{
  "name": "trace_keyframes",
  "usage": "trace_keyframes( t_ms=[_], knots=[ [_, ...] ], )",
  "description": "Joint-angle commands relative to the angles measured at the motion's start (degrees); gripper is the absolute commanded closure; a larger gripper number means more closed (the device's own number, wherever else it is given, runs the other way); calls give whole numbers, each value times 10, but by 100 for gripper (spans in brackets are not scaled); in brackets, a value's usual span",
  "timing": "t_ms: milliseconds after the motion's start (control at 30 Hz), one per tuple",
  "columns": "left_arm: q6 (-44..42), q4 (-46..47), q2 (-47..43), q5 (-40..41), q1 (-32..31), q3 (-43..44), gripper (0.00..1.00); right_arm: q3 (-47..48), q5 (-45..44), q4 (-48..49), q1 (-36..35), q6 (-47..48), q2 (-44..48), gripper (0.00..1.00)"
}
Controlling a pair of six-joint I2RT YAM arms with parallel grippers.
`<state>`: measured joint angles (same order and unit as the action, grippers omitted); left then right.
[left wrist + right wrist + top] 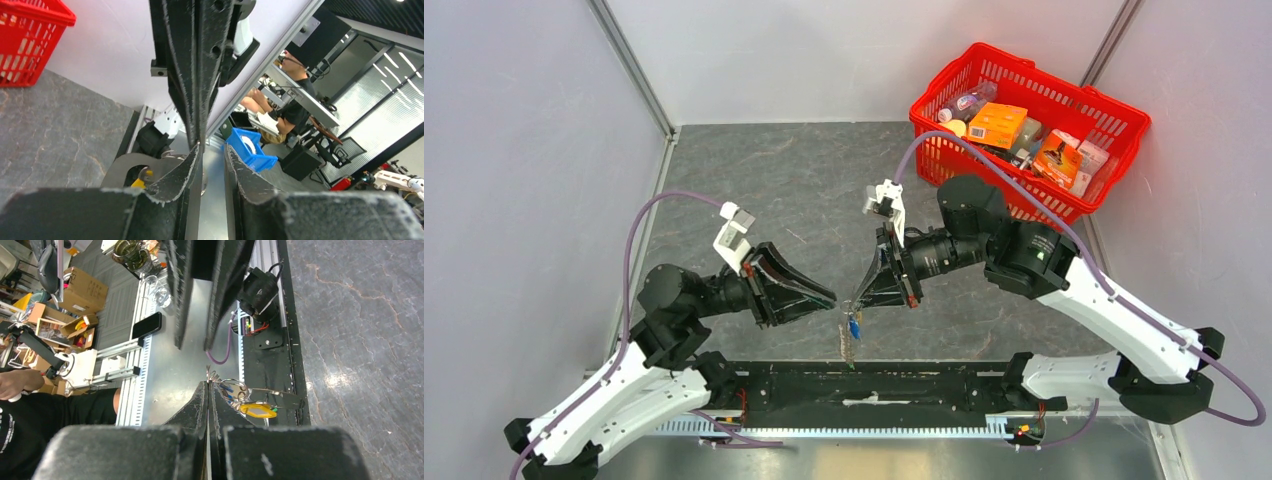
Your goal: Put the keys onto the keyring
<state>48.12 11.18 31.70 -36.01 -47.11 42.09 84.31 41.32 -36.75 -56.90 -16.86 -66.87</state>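
Grippers: two, tip to tip over the near edge of the worktop (pixel 774 180), midway between the arm bases.
Left gripper (pixel 828 297): jaws partly apart with a narrow gap, and nothing between them.
Right gripper (pixel 856 299): jaws pressed fully together on the top of the keyring (pixel 848 345), apparently pinching its thin metal ring.
Keyring: one, dangling from the right gripper's tip just above the near edge, just beside the left gripper's tip.
Keys: one blue-headed key (pixel 854 327) is plain to see. Whether others hang in the cluster cannot be counted, as the pieces are too small and bunched.
Tags: one yellow tag (pixel 257 411) is clear. The rest of the cluster is hard to separate.
Basket: one red basket (pixel 1074 100) in the far right corner, holding several packs and bottles, well apart from the grippers.
Hidden or cut off: from above, the point where the right gripper meets the ring is too small to read. In the left wrist view that gripper's own fingers (pixel 185 175) cover most of the keyring, leaving a large grey metal piece, some rings and a sliver of yellow.
Only from above: the whole hanging bundle and the blue key head.
Plain in the right wrist view: the wire ring at the shut tips, the yellow tag beside it, and the left gripper's two fingers standing apart.
Only in the left wrist view: the right gripper's closed fingers coming down to meet the left gripper's left fingertip.
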Motion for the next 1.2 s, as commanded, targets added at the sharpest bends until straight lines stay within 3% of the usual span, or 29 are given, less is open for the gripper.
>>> trace_keyframes(
  t_ms=[0,800,1167],
  knots=[
    [-31,-24,20,-36,0,25,71,39,40,3,-2,14,-5,100],
    [-37,-34,40,-67,0,31,71,80,46,-37,-2,34,-45,100],
    [-44,-50,44,-66,0,35,96,87,49,-39,-6,36,-60,100]
  ],
)
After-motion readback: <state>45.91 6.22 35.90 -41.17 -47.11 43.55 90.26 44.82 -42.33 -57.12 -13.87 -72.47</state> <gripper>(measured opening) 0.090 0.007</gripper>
